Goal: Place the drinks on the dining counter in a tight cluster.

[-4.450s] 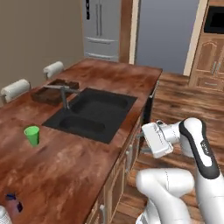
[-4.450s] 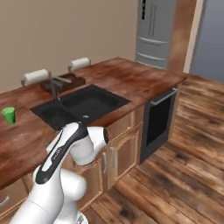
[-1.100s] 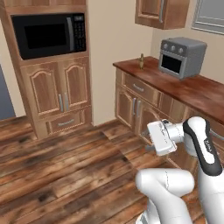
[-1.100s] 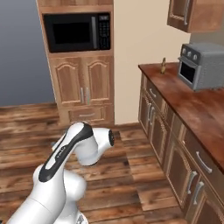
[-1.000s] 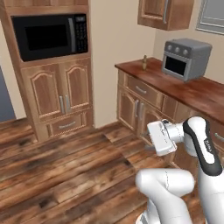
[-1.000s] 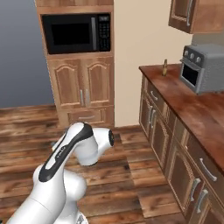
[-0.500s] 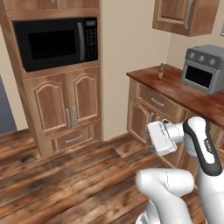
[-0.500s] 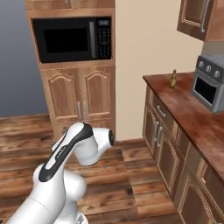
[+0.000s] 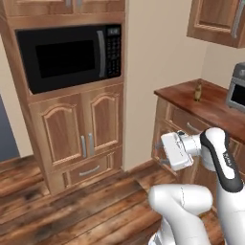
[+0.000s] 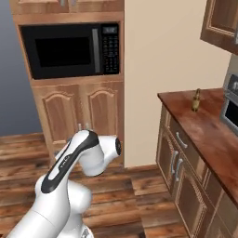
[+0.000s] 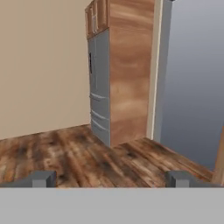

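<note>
A slim amber-brown bottle (image 9: 197,91) (image 10: 196,100), one of the drinks, stands upright near the far end of a side counter (image 9: 215,107) (image 10: 204,125), close to the wall. The dining counter is out of view. My arm (image 9: 215,150) (image 10: 79,158) is folded in close to the base, well short of the bottle. In the hand view my gripper (image 11: 110,179) is open, its two fingertips (image 11: 41,178) wide apart with nothing between them, and it looks across the floor.
A tall cabinet with a built-in microwave (image 9: 67,55) (image 10: 69,49) stands straight ahead. A grey toaster oven (image 9: 237,88) (image 10: 230,109) sits on the side counter beyond the bottle. A steel fridge (image 11: 100,83) appears in the hand view. Open wood floor (image 9: 72,210) lies between.
The whole picture has shifted as the base turned: the microwave cabinet is larger and more central, the side counter has slid right. The arm keeps its folded pose and the gripper stays open.
</note>
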Available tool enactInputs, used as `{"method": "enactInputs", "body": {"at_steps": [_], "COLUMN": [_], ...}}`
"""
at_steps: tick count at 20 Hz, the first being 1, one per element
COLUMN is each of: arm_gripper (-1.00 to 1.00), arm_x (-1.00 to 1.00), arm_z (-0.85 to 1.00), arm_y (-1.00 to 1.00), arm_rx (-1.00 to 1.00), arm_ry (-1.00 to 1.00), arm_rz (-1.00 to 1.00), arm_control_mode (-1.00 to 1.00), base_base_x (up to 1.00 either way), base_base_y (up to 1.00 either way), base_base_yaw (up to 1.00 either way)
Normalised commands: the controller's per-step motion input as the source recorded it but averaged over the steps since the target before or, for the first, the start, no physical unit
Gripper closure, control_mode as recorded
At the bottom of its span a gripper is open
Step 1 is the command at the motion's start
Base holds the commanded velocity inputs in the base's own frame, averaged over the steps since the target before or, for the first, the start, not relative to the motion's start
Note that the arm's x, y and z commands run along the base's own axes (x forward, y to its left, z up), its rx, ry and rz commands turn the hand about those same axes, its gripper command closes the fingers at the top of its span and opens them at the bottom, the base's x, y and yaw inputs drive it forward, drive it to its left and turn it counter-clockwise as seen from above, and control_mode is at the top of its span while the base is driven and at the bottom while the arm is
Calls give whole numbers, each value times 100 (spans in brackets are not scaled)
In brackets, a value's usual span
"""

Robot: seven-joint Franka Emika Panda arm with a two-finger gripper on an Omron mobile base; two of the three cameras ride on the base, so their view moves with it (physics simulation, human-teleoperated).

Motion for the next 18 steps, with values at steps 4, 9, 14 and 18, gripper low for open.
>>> {"method": "enactInputs", "body": {"at_steps": [4, 9, 14, 18], "arm_gripper": [-100, -100, -100, -100], "arm_x": [0, 0, 0, 0], "arm_z": [0, 0, 0, 0], "arm_y": [0, 0, 0, 0], "arm_rx": [0, 0, 0, 0], "arm_ry": [0, 0, 0, 0], "arm_rz": [0, 0, 0, 0], "arm_control_mode": [100, 100, 100, 100], "base_base_x": [94, 67, 37, 33], "base_base_y": [0, 4, 13, 13], "base_base_yaw": [0, -31, -68, -71]}}
